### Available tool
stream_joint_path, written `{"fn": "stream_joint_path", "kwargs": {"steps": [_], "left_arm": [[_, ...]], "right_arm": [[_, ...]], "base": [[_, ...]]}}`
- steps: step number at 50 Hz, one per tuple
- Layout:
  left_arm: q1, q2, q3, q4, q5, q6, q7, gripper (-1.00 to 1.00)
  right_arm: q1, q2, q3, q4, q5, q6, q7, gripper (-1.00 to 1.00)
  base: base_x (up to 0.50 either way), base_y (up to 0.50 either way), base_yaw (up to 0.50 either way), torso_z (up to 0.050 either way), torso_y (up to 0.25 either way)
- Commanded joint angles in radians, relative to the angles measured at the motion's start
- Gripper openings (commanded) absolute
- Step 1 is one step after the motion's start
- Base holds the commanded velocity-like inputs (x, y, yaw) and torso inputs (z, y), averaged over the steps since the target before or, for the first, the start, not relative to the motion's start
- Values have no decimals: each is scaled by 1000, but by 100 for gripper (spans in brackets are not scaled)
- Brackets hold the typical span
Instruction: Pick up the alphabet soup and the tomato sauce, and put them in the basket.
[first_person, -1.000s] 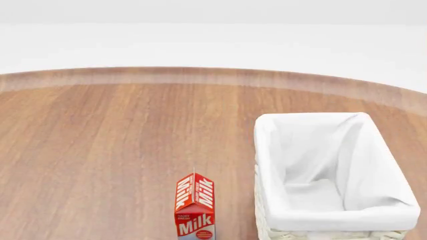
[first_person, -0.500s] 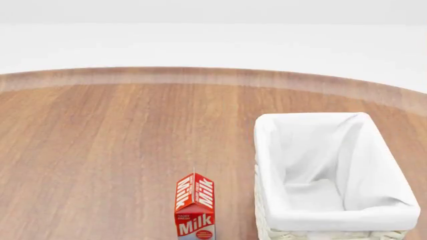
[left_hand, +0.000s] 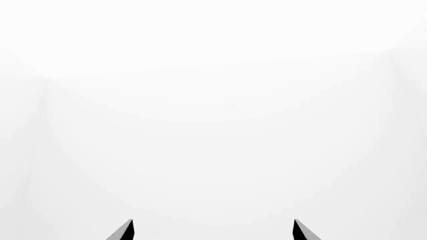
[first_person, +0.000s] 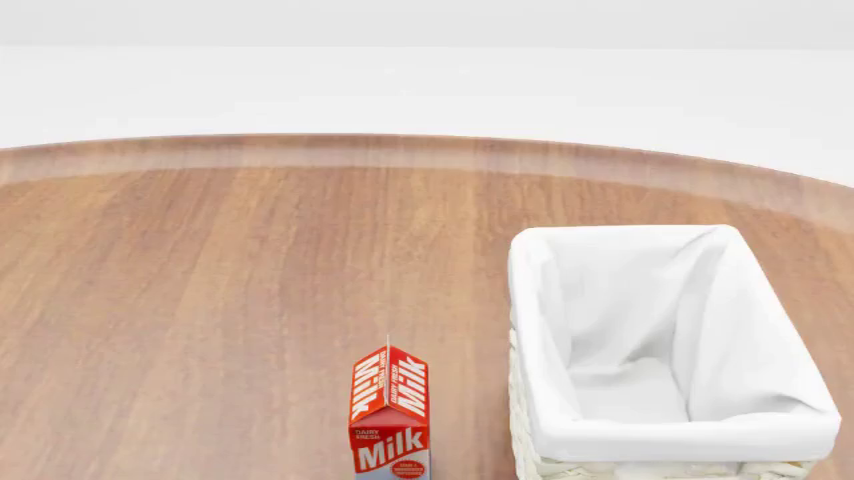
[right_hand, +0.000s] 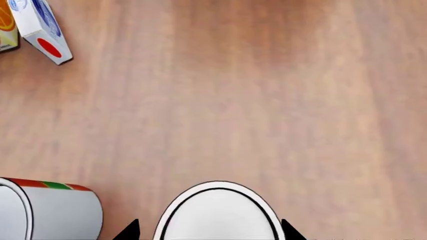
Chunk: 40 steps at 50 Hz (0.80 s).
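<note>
Neither can showed in the head view, which held only the table (first_person: 200, 300), a milk carton (first_person: 390, 415) and the basket (first_person: 667, 350), standing empty just beside the carton.

In the right wrist view a white can end (right_hand: 217, 215) sat between the right gripper's (right_hand: 210, 232) fingertips (right_hand: 130, 231), which stood apart on either side of it. Whether they touched it I could not tell, and its label was hidden, so it was probably the alphabet soup but not certainly. The tomato sauce (right_hand: 50, 212) stood upright near it, red and green at its edge, cut off by the frame. A small box (right_hand: 40, 30) lay well apart.

The left gripper (left_hand: 213, 231) pointed at blank white, fingertips wide apart, holding nothing.

By my judgement the first pick was in hand: the next move called for closing on the can, then lifting.
</note>
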Motion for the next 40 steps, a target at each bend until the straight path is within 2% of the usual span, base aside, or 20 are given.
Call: {"fn": "stream_joint_path", "kwargs": {"steps": [1, 19, 20, 31, 40], "left_arm": [[1, 3, -7, 2, -5, -6, 4, 100], [11, 6, -12, -5, -1, -3, 7, 100], [12, 6, -12, -5, 0, -3, 7, 100], [17, 7, -16, -1, 3, -7, 6, 100], [24, 11, -18, -5, 6, -5, 7, 100]], "right_arm": [[-5, -16, -1, 27, 3, -7, -18, 100], [-7, -29, 0, 46, -4, -15, -33, 100], [-8, -27, 1, 44, -8, -18, -27, -100], [-11, -15, 8, 25, -17, -30, -14, -100], [27, 161, 74, -275, -90, -74, 115, -100]], "base": [[0, 0, 0, 0, 0], [0, 0, 0, 0, 0], [0, 0, 0, 0, 0], [0, 0, 0, 0, 0], [0, 0, 0, 0, 0]]}}
